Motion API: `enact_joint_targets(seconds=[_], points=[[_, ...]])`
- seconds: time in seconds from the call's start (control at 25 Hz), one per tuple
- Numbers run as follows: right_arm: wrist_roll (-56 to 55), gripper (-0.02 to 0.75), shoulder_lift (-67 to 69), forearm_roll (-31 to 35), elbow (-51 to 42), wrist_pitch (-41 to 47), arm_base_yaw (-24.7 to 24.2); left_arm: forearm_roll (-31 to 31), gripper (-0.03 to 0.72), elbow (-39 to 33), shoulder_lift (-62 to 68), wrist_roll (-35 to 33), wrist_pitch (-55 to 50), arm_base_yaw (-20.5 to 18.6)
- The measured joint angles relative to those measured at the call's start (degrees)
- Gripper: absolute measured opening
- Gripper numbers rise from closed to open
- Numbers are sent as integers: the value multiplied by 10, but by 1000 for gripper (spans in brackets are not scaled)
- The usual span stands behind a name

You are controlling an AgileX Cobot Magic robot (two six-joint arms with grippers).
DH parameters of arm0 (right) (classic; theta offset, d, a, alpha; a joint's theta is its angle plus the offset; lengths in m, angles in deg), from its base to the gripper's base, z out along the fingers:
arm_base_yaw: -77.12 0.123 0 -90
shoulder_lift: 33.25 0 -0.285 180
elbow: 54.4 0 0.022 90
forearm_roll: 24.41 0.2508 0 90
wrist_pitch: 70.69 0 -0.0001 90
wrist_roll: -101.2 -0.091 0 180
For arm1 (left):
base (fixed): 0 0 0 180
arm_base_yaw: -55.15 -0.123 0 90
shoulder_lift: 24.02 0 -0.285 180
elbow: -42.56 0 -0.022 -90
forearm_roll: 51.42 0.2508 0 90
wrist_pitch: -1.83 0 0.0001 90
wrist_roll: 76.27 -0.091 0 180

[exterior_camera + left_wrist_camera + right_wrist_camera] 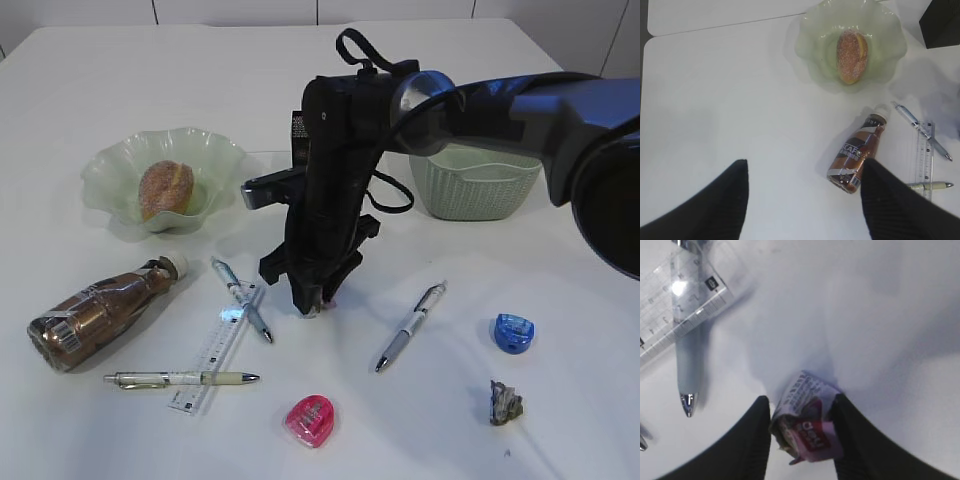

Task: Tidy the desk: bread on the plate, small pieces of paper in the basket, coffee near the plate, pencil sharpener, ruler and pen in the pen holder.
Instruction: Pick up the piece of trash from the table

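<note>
Here the right gripper closes on a crumpled paper scrap.

A white table carries everything. At far left sits a pale green scalloped plate; near it, lower left, a brown coffee bottle lies on its side. A clear ruler lies at a slant in the near middle, with one pen across its far end and another pen across its near end. A pink pencil sharpener rests at the near edge. Right of centre lies a third pen. Far right stands a green basket; nearer, a blue pencil sharpener and a crumpled paper scrap. Another scrap lies mid-table.
</note>
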Motion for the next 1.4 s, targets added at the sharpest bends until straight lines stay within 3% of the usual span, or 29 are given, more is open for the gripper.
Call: enact_joint_targets(seconds=[0.4, 0.96, 1.4], points=[[0, 38, 0, 1, 1, -5, 0, 0, 484, 0, 0, 0, 0, 0], [-61, 24, -1, 0, 71, 15, 0, -6, 478, 0, 0, 0, 0, 0], [-106, 23, -72, -62, 72, 18, -19, -27, 478, 0, 0, 0, 0, 0]])
